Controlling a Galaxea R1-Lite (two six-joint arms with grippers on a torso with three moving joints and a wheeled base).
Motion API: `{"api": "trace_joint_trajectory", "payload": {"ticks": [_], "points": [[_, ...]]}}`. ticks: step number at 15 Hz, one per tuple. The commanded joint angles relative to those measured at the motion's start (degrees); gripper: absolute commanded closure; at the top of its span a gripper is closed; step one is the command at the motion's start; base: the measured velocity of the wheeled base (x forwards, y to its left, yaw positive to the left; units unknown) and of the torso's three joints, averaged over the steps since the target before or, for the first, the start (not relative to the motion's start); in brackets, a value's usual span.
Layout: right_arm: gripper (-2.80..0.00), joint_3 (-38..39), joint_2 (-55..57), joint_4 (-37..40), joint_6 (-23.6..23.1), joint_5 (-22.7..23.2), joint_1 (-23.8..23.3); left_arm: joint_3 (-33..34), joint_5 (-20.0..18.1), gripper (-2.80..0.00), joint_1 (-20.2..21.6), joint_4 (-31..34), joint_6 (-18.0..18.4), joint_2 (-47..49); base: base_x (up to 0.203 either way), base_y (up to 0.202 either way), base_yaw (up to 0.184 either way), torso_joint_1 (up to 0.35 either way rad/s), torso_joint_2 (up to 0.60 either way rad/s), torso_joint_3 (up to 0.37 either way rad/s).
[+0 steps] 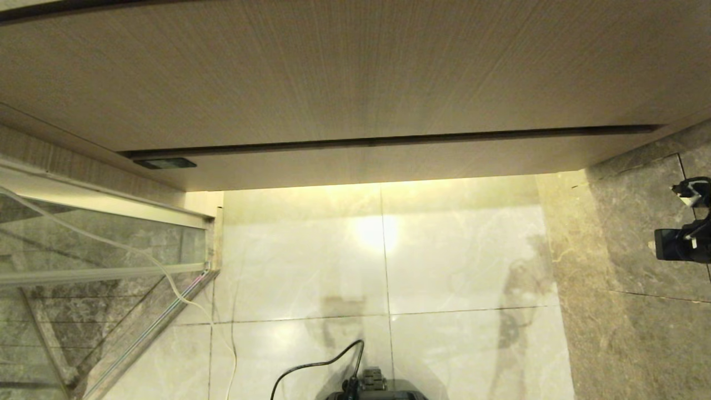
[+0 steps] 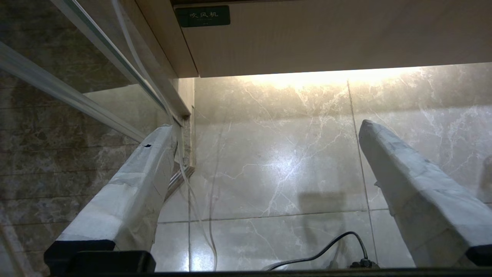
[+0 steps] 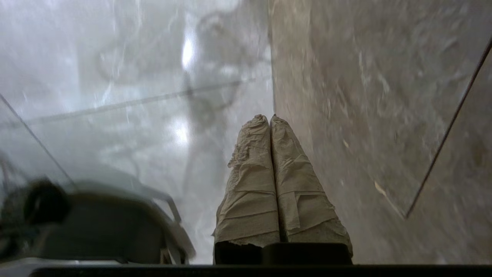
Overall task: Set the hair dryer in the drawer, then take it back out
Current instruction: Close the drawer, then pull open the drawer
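Note:
The drawer (image 1: 389, 164) is the shallow beige wood-grain strip under the taller panel, and it looks pushed in. A small dark label (image 2: 202, 15) sits at its left end. The hair dryer is out of view. My left gripper (image 2: 266, 125) hangs open over the pale floor in front of the drawer, with nothing between its taped fingers (image 2: 146, 169). My right gripper (image 3: 270, 119) is shut with its wrapped fingertips pressed together and holds nothing. It hovers over the seam between pale and dark floor. Part of my right arm (image 1: 686, 239) shows at the right edge of the head view.
A glass partition with a metal frame (image 1: 100, 250) stands at the left. A thin pale cord (image 1: 183, 294) runs down beside it. A black cable (image 1: 316, 364) curls out from my base (image 1: 372, 389). Dark marble (image 1: 627, 250) borders the pale floor tiles (image 1: 461, 250) on the right.

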Motion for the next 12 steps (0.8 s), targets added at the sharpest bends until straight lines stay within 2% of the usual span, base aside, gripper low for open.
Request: {"api": "trace_joint_trajectory", "payload": {"ticks": [1, 4, 9, 12], "points": [[0.00, 1.3, -3.7, 4.1, -2.8, 0.0, 0.0, 2.3, 0.0, -2.80, 0.0, -0.1, 0.0, 0.0, 0.000, 0.000, 0.000, 0.000, 0.00, 0.000], [0.00, 4.4, -9.3, 10.0, -6.1, 0.0, 0.0, 2.3, 0.0, -2.80, 0.0, -0.1, 0.0, 0.0, 0.000, 0.000, 0.000, 0.000, 0.00, 0.000], [0.00, 4.7, -18.6, 29.5, -11.3, -1.0, 0.7, 2.3, 0.0, -2.80, 0.0, -0.1, 0.0, 0.0, 0.000, 0.000, 0.000, 0.000, 0.00, 0.000], [0.00, 6.2, -23.3, 33.2, -11.9, -0.7, 3.1, 2.3, 0.0, -2.80, 0.0, -0.1, 0.0, 0.0, 0.000, 0.000, 0.000, 0.000, 0.00, 0.000]]}}
